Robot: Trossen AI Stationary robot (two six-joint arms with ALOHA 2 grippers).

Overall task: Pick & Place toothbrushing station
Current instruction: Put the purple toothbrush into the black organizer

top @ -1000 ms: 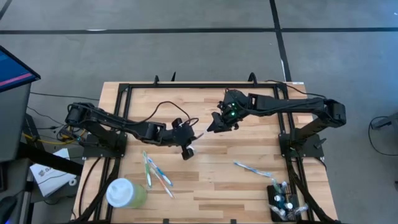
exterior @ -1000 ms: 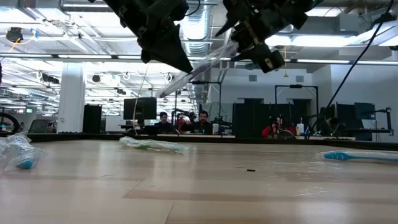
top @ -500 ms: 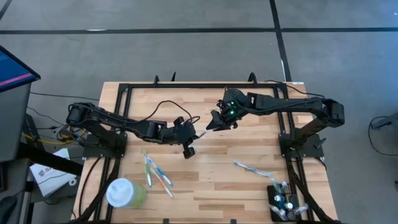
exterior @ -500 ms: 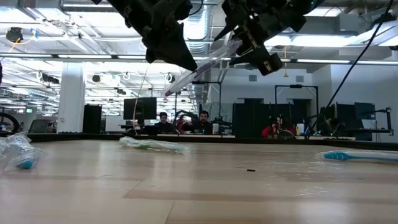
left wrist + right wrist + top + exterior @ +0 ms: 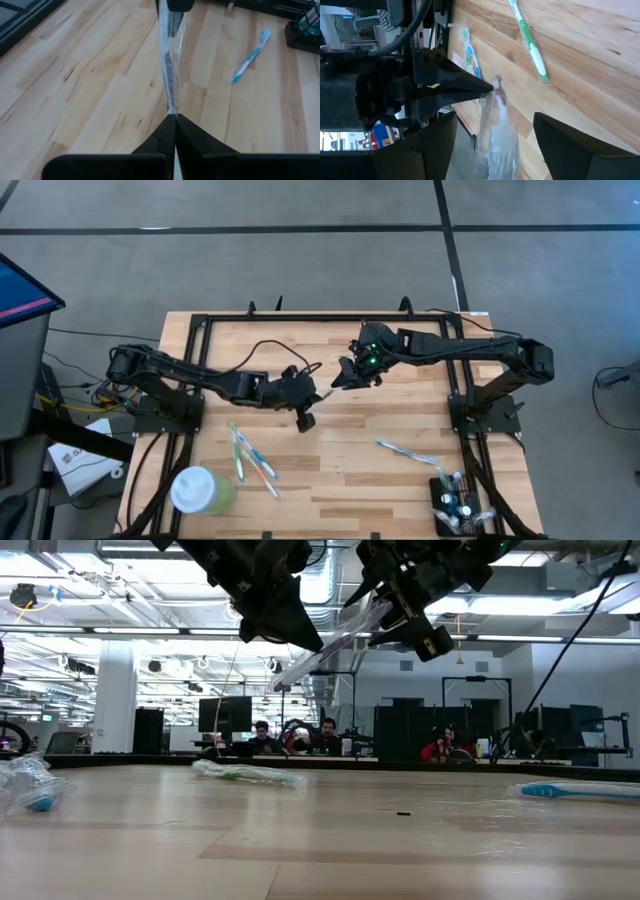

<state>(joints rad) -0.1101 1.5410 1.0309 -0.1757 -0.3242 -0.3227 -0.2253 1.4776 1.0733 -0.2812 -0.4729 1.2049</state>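
Observation:
A toothbrush in a clear wrapper [image 5: 170,70] hangs in the air between my two grippers, well above the table [image 5: 300,665]. My left gripper [image 5: 172,116] is shut on it, mid-table [image 5: 318,393]. My right gripper [image 5: 495,120] faces it from the right [image 5: 342,378]. Its fingers are open and stand on either side of the wrapper's far end [image 5: 495,140]. The black toothbrushing station [image 5: 455,508], with several brushes in it, stands at the near right corner. My left gripper pinches the clear wrapper [image 5: 171,107] between its two fingertips, where the wrapper narrows. The fingers slant down, pointing toward the right gripper. The toothbrush is lifted clear of the table and slants up toward the right gripper [image 5: 390,615].
Wrapped toothbrushes lie near left [image 5: 250,455] and near right [image 5: 405,450] on the table. A pale green cup with a white lid [image 5: 203,490] stands at the near left corner. Black frame rails run along the table's sides and far edge.
My left gripper has moved a little toward my right gripper, carrying the wrapped toothbrush with it. The toothbrush stays lifted and slanted.

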